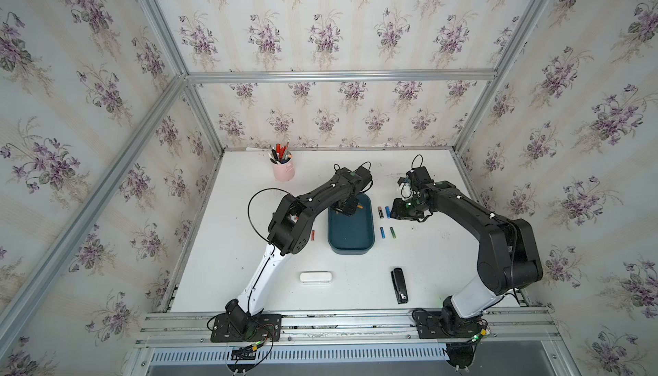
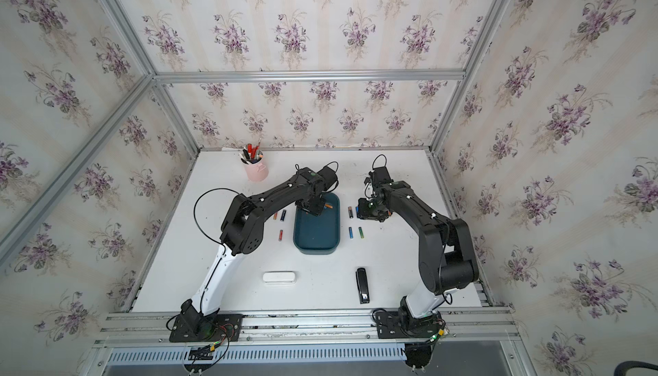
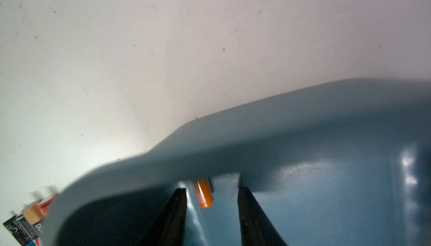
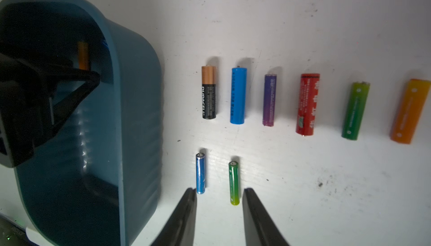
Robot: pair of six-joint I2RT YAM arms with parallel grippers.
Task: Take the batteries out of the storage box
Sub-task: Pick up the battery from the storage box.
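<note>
Start at the left. You can see three batteries [image 2: 280, 235] lying on the white table [image 1: 356, 285] just left of the storage box [image 1: 350, 239]. I think they lie there because they are done: they are out of the box.

Your left arm starts at the near left. It goes up and away, bends at the elbow and leans right, over the far end of the box. Its wrist points down into the box.

The left gripper [image 3: 212, 188] sits low inside, close to the far wall. Its jaws stand apart, and one orange battery [image 3: 203, 194] lies between them. Nothing pinches it yet, so this gripper holds nothing. I think it is this low so that it can close on that battery. The wall is very near, so a finger could bump it.

There is another battery in the box, so this is not the last battery. The gripper hides a little of the floor.

Just right of the box, more batteries lie in neat rows. There is a Duracell battery [image 4: 208, 92], a blue battery [image 4: 238, 95], a thin blue battery [image 4: 200, 173] and a thin green battery [image 4: 234, 182]. They lie side by side and do not touch, so I think they were set down with care.

Your right arm starts at the near right and reaches far and left. Its wrist hangs over those rows. The right gripper [image 4: 219, 190] has its jaws apart and is empty. I think it is just waiting out of the way.
</note>
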